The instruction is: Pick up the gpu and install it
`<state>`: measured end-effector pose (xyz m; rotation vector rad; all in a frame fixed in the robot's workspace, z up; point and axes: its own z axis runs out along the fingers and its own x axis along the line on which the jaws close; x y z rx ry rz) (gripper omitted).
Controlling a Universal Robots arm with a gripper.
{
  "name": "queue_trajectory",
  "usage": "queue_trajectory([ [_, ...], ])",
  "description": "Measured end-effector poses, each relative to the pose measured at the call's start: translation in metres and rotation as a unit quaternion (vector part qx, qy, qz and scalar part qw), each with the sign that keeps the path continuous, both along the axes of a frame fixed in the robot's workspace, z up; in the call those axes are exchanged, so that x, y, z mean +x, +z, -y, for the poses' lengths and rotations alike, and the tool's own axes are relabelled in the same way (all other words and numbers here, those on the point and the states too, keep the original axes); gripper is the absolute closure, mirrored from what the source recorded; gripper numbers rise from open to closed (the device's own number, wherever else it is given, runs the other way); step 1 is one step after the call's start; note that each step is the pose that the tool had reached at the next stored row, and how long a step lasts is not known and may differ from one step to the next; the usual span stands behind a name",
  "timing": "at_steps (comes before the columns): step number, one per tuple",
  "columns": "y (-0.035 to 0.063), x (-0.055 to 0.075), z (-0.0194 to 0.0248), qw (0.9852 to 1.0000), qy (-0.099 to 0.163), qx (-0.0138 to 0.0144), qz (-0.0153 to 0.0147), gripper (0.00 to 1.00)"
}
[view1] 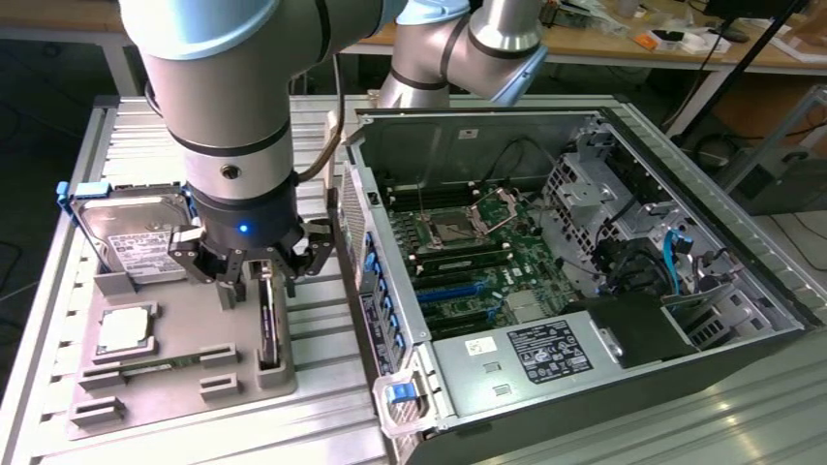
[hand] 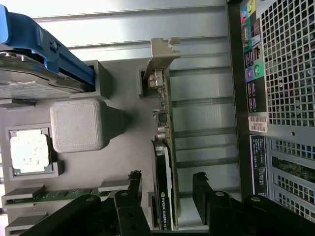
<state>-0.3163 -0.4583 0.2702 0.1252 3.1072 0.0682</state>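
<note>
The pincer (view1: 255,278) stands wide open in the lower left of the exterior view, with nothing held. Its two fingers (hand: 134,183) reach down on either side of the gpu (view1: 267,329), and a gap shows on each side. The gpu stands on its long edge in a slot of the grey tray (view1: 194,315), directly below and between the jaws, with its silver bracket (hand: 164,51) at the end away from them. The hard drive (view1: 130,237) stands just beside it, toward the exterior view's left. The main risk, as I judge it, is an uneven close: a finger meeting the card first could push it sideways and jam it in the slot. A grip this close to one end could let the long card droop or swing against the computer case (view1: 387,320) nearby.
</note>
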Motion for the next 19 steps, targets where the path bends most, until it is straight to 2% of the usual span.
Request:
queue_trajectory([
  [8, -0.005, 0.0, -0.0038, 1.0, 0.0, 0.0004, 0.0004, 0.46],
  [19, -0.0126, -0.001, -0.0042, 1.0, 0.0, 0.0004, 0.0008, 0.46],
])
